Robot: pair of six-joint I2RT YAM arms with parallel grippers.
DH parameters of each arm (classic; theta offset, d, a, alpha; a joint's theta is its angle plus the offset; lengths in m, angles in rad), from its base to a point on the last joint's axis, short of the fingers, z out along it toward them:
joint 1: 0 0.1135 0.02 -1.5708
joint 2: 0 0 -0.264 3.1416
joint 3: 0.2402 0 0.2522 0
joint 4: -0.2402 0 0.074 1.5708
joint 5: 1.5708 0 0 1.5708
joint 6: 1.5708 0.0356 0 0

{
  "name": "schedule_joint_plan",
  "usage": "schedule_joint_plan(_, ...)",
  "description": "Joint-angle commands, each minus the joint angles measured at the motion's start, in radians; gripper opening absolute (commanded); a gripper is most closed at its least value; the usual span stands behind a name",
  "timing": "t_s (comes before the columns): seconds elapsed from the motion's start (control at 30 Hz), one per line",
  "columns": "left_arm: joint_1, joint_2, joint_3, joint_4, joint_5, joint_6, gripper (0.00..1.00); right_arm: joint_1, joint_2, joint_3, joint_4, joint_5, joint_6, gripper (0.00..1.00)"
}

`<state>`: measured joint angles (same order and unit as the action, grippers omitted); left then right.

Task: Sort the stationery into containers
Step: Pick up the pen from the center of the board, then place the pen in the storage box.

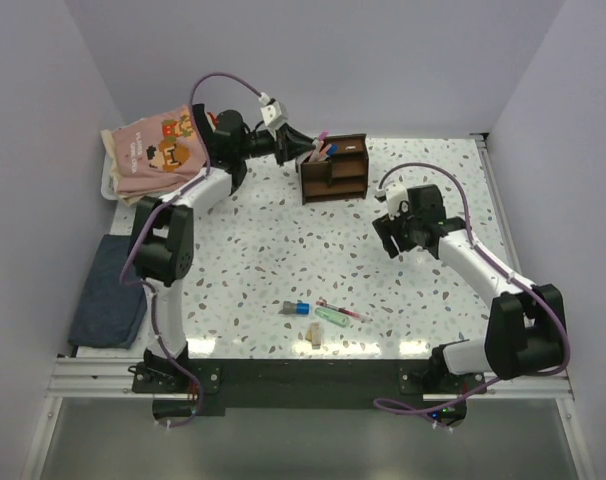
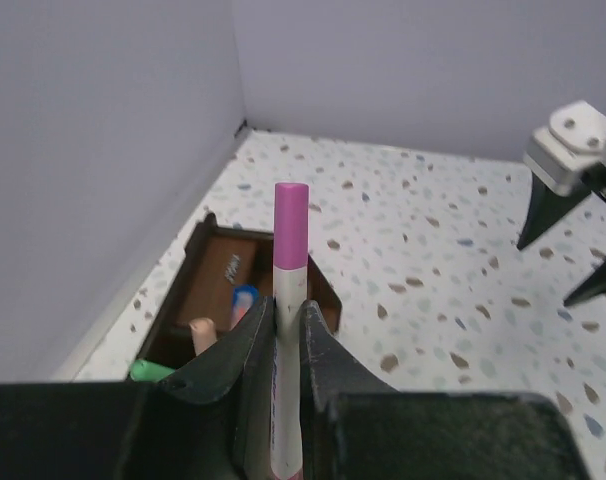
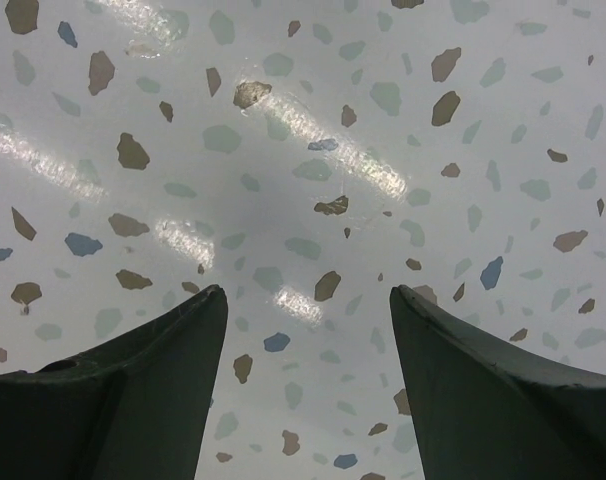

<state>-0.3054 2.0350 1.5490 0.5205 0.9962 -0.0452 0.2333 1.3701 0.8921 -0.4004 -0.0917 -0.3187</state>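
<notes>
My left gripper [image 1: 305,150] is shut on a white pen with a pink cap [image 2: 290,235], holding it upright over the left end of the dark brown wooden organizer [image 1: 337,182]. In the left wrist view the gripper [image 2: 287,312] is above the organizer [image 2: 215,268], which holds a blue-capped pen [image 2: 243,298], a beige pen [image 2: 201,334] and a green marker [image 2: 149,370]. My right gripper [image 1: 388,240] is open and empty above bare table [image 3: 308,295]. A blue-capped pen [image 1: 296,307], a pink pen [image 1: 343,311], a mint green marker [image 1: 331,318] and a beige pen [image 1: 312,336] lie near the front edge.
A white tray with folded clothes [image 1: 151,152] stands at the back left. A dark blue cloth [image 1: 108,290] lies along the table's left edge. Walls enclose the table on three sides. The right arm's gripper shows in the left wrist view [image 2: 575,200].
</notes>
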Motion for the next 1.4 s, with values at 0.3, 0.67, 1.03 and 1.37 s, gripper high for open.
schedule_joint_plan(0.3, 0.000, 0.318, 0.335, 0.481, -0.021, -0.318, 0.00, -0.008, 0.044, 0.090, -0.011, 0.041, -0.023, 0.70)
schedule_joint_plan(0.67, 0.029, 0.412, 0.365, 0.533, -0.036, -0.341, 0.00, -0.006, 0.144, 0.202, -0.040, 0.046, -0.040, 0.70)
schedule_joint_plan(1.03, 0.055, 0.496, 0.401, 0.593, -0.044, -0.393, 0.00, -0.005, 0.225, 0.269, -0.049, 0.044, -0.051, 0.70)
schedule_joint_plan(1.37, 0.077, 0.443, 0.241, 0.671, -0.024, -0.427, 0.04, 0.015, 0.264, 0.263, -0.032, 0.032, -0.034, 0.70)
